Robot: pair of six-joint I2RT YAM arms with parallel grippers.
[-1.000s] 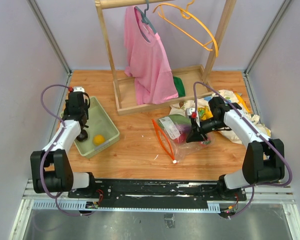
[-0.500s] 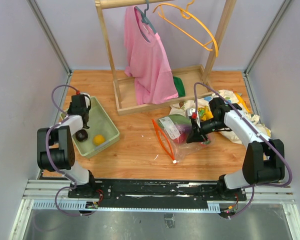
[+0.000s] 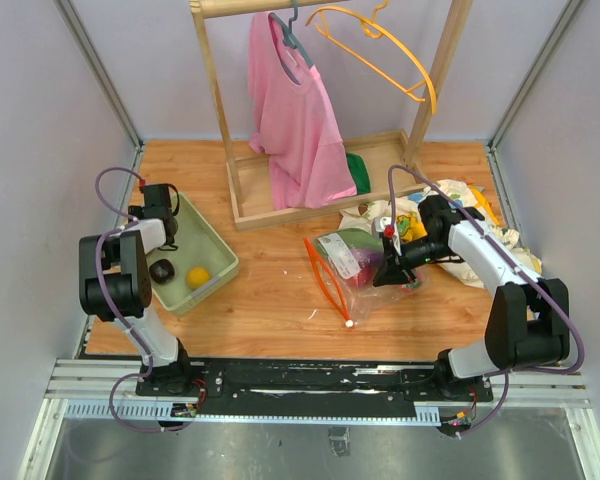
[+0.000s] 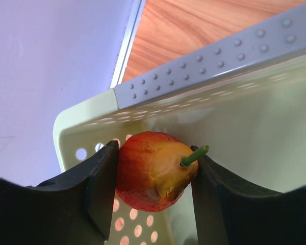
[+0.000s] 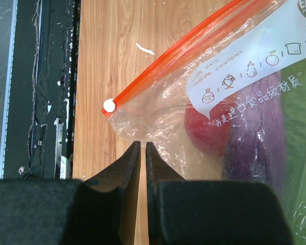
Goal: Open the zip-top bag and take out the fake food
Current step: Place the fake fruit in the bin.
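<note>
The clear zip-top bag (image 3: 352, 262) lies mid-table, its orange-red zipper strip (image 3: 325, 278) open in a loop toward the left. In the right wrist view the bag (image 5: 158, 117) holds a red piece (image 5: 206, 130) and a purple piece (image 5: 255, 148). My right gripper (image 3: 388, 268) is shut above the bag. My left gripper (image 3: 161, 207) is over the far left corner of the pale green tray (image 3: 216, 248). It is shut (image 4: 155, 150) on a red-and-yellow fruit (image 4: 150, 176) with a green stem.
A dark piece (image 3: 162, 270) and a yellow piece (image 3: 197, 277) lie in the tray. A wooden rack with a pink shirt (image 3: 295, 120) and an orange hanger (image 3: 380, 50) stands at the back. A printed cloth (image 3: 465, 215) lies behind the right arm. A wall runs close on the left.
My left gripper has moved down at the tray's far left corner. The right arm and bag have not moved.
</note>
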